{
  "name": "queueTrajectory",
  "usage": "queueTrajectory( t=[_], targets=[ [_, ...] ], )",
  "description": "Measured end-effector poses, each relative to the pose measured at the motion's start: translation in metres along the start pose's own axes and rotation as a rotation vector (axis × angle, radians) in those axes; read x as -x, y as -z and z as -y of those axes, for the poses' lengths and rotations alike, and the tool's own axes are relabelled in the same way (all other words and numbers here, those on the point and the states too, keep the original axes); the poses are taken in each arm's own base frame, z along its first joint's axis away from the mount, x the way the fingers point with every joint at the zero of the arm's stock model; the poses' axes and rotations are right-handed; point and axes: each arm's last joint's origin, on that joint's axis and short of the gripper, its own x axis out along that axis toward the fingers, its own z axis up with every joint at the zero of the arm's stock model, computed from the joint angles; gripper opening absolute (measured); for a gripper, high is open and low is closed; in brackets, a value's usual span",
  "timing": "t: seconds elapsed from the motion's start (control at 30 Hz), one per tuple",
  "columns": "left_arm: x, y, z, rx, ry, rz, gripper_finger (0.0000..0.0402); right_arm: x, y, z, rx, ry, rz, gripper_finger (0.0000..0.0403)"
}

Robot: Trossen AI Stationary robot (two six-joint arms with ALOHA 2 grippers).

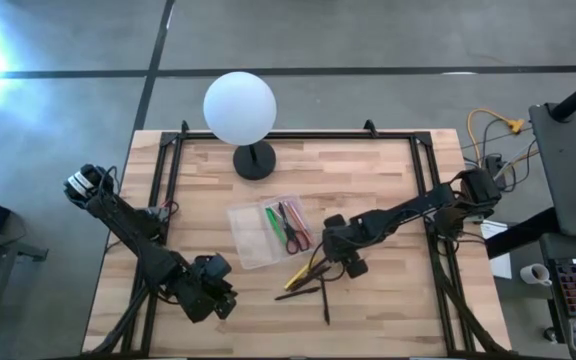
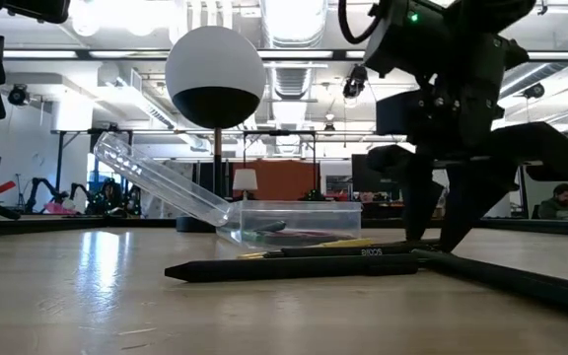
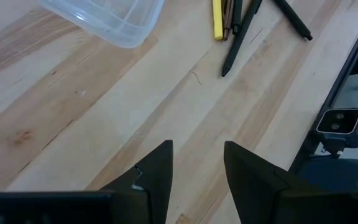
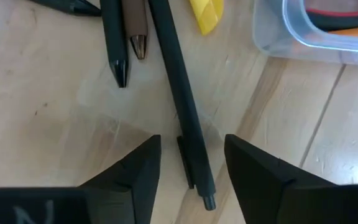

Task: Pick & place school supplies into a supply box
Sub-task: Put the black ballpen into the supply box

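The supply box (image 1: 265,233) is clear glossy plastic on a smooth pale wood table (image 1: 388,300) beside matt black pens (image 2: 294,267).

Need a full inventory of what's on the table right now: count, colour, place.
Clear plastic supply box: 1, transparent, table centre, lid open.
Red-handled scissors: 1, red, inside the box.
Green marker: 1, green, inside the box beside the scissors.
Yellow pencil: 1, yellow, on the wood just in front of the box.
Dark pens: at least 3, black, loose on the table near the front edge.
White globe lamp: 1, white globe on black base, back edge.
Wooden table: 1, light wood.
Left hand: open, front-left, over bare wood.
Right hand: open, straddling one dark pen.
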Motion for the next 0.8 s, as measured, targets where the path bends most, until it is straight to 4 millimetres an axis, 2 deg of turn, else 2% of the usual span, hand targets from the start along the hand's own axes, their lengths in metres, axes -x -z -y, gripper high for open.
queueTrajectory(
  t=[0.33, 0.5, 0.8],
  targets=[
    [0.0, 0.0, 0.0, 0.0, 0.0, 0.0, 0.0127, -0.012, 0.016, -0.004, 0.033, 0.015, 0.026, 0.0091],
    [0.0, -0.001, 0.0, 0.002, -0.004, 0.002, 0.0127, -0.013, 0.018, -0.003, 0.04, 0.045, 0.029, 0.0054],
    [-0.002, -0.007, -0.001, 0.02, -0.015, 0.013, 0.0127, -0.007, 0.016, -0.002, 0.043, 0.068, 0.042, 0.0036]
  ],
)
